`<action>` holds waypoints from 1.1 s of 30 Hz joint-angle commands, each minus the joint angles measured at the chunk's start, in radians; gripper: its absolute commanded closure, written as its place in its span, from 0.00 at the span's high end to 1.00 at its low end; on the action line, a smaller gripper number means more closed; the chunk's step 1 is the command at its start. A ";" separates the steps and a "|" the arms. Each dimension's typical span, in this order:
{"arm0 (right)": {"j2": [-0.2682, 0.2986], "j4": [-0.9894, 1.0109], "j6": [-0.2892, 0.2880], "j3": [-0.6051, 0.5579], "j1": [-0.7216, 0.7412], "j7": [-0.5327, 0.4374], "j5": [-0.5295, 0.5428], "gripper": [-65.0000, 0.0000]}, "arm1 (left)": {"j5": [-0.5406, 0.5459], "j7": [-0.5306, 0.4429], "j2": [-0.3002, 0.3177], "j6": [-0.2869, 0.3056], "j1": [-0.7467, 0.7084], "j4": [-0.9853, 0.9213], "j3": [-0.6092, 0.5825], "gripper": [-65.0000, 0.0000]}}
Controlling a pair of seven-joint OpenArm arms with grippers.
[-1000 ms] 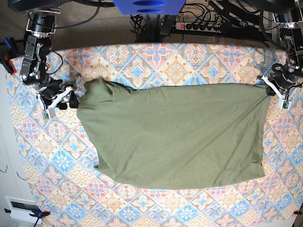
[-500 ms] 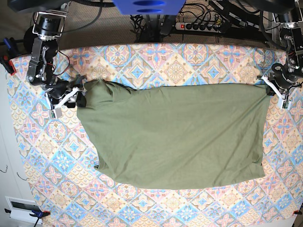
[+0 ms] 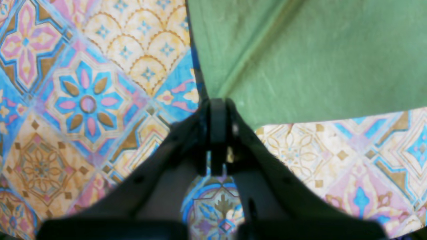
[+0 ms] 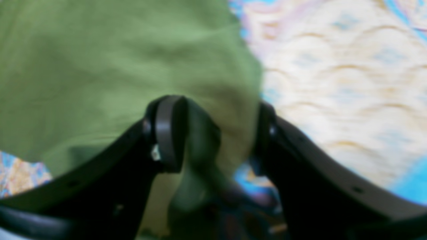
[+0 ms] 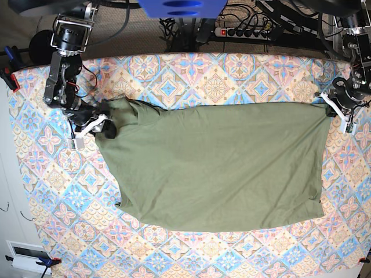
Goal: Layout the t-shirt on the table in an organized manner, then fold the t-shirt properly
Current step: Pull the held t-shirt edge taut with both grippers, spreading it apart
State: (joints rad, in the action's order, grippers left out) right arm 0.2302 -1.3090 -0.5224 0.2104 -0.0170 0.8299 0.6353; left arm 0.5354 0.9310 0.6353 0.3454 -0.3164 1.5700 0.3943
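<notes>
The olive-green t-shirt (image 5: pixel 220 168) lies spread flat across the middle of the table (image 5: pixel 203 75), with its top left corner bunched up. My left gripper (image 5: pixel 328 108) is at the shirt's top right corner. In the left wrist view this left gripper (image 3: pixel 217 108) is shut on the tip of the t-shirt (image 3: pixel 317 60), low over the table (image 3: pixel 83 100). My right gripper (image 5: pixel 104 123) is at the bunched left corner. In the right wrist view the right gripper (image 4: pixel 217 136) has its jaws apart, with a fold of t-shirt (image 4: pixel 100 66) between them.
A power strip (image 5: pixel 246 32) and cables lie beyond the table's far edge. A black clamp (image 5: pixel 8 66) grips the left edge, and a white box (image 5: pixel 26 255) sits off the front left corner. Patterned cloth shows all around the shirt.
My right arm has moved right, from beside the shirt onto its bunched left corner, and its jaws have narrowed around the fabric. The left arm and the shirt's spread have not changed.
</notes>
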 commanded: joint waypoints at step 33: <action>0.206 -0.422 0.000 0.186 -0.057 0.291 0.251 0.02 | 0.007 0.026 0.050 0.080 0.023 0.109 0.105 0.00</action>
State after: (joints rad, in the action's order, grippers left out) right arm 0.4065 -1.7069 -0.5228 0.3820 -0.0914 1.1545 0.8684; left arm 0.5461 0.9722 0.6613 0.4294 -0.2951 1.6627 0.4904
